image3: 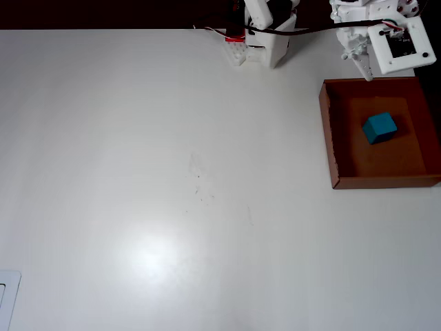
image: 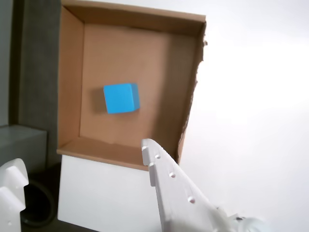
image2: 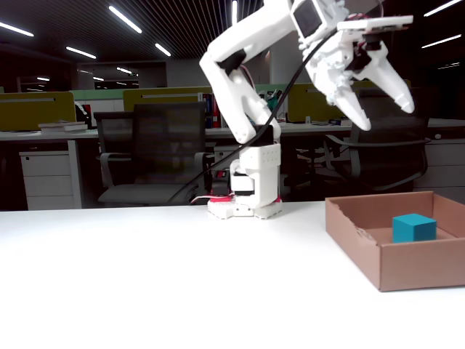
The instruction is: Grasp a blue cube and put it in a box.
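The blue cube (image: 120, 97) rests on the floor of the brown cardboard box (image: 70, 87), near its middle, touching no wall. It also shows in the fixed view (image2: 414, 227) and the overhead view (image3: 380, 127). The box stands at the right side of the white table in the fixed view (image2: 407, 273) and the overhead view (image3: 331, 138). My gripper (image2: 385, 116) hangs high above the box with its jaws spread wide and nothing between them. In the wrist view my gripper (image: 81, 157) frames the near box wall. In the overhead view it (image3: 375, 65) sits over the box's far edge.
The arm's base (image2: 247, 196) stands at the table's back, left of the box; it is at the top in the overhead view (image3: 258, 41). Office chairs (image2: 167, 153) and desks stand behind the table. The table edge and a dark round object (image: 36, 205) show lower left in the wrist view.
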Controlling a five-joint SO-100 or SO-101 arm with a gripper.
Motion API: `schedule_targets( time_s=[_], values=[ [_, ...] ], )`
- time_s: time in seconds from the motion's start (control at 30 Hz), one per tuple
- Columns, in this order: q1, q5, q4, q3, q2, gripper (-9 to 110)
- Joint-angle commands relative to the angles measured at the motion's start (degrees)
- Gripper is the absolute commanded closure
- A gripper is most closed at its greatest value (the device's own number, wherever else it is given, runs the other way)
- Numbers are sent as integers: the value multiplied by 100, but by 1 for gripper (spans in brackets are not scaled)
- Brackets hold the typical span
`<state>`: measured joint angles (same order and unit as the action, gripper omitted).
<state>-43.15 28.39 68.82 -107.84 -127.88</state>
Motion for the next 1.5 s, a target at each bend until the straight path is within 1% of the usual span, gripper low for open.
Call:
schedule_targets(
  time_s=[0.0,0.47,0.8,1.07,1.27,1.47],
  values=[
    [105,97,18,0,-334,71],
    [527,167,-158,-984,-1626,71],
    [1195,176,-589,-2320,-3138,72],
    [1556,176,-694,-3120,-3858,72],
    [1652,202,-870,-3709,-4210,72],
    [1521,211,-879,-4166,-4693,72]
  ],
)
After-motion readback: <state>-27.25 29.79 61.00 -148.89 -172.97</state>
